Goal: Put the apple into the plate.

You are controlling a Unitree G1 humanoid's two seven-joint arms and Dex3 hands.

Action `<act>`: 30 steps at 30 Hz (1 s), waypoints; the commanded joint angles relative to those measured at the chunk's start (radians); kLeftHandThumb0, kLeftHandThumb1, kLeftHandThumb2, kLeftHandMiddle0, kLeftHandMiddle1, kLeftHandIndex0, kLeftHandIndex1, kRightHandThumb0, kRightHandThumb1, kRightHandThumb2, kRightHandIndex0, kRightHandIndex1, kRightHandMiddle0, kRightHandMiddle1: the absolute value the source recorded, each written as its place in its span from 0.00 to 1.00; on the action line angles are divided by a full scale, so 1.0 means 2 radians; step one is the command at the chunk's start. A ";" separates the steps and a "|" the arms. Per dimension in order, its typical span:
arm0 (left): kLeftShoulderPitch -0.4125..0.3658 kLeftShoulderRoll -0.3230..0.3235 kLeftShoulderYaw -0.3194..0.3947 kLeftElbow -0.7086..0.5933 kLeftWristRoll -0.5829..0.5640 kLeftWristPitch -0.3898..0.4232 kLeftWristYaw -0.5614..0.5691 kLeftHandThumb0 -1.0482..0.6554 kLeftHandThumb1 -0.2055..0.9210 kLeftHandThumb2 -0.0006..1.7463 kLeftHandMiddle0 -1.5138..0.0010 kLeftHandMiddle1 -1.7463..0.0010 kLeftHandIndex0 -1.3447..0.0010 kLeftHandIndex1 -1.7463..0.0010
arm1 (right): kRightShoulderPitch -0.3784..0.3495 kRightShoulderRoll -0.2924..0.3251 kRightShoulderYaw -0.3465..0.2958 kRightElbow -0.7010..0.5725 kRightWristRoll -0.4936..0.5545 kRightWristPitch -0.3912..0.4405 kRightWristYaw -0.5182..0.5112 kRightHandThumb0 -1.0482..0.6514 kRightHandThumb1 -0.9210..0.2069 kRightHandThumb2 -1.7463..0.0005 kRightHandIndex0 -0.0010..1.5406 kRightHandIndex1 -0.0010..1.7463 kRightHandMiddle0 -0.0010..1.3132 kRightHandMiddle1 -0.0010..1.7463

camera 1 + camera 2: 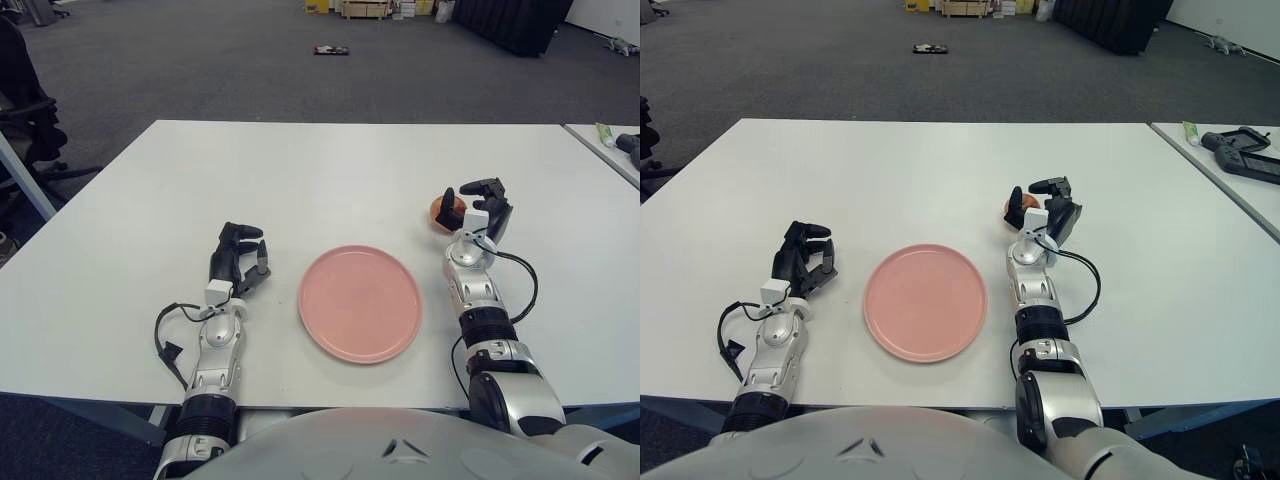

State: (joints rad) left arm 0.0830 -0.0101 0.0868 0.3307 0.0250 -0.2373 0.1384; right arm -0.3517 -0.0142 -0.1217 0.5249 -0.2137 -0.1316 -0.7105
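The apple [441, 209] sits on the white table [330, 170], right of the pink plate [360, 303] — the right hand [478, 212] is open just beside it, not gripping; left hand [238, 262] curled, empty

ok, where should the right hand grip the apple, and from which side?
Grip the apple around its widest middle, coming from the near right, where the right hand already is open but not yet around it. It is small and round, so opposed fingers across the middle should hold best. The plate lies near-left, so that approach leaves the carry path free. The left hand shows left of the plate.
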 commanded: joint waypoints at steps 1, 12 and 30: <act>0.009 0.000 0.004 0.017 -0.002 0.015 0.001 0.39 0.76 0.52 0.58 0.00 0.73 0.00 | -0.009 -0.007 0.010 0.000 -0.009 -0.013 0.012 0.32 0.59 0.20 0.71 1.00 0.50 1.00; 0.009 0.000 0.005 0.020 -0.001 0.012 0.003 0.39 0.78 0.50 0.59 0.00 0.74 0.00 | -0.063 -0.043 0.052 0.071 -0.041 -0.015 0.075 0.36 0.42 0.35 0.51 1.00 0.38 1.00; 0.016 -0.007 0.009 0.006 0.000 0.019 0.008 0.39 0.80 0.48 0.60 0.00 0.75 0.00 | -0.165 -0.088 0.147 0.232 -0.122 0.073 0.129 0.19 0.49 0.46 0.00 0.09 0.00 0.28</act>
State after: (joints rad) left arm 0.0881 -0.0201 0.0993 0.3139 0.0251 -0.2195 0.1429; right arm -0.6483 -0.1774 0.1539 0.9685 -0.4445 -0.0094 -0.4658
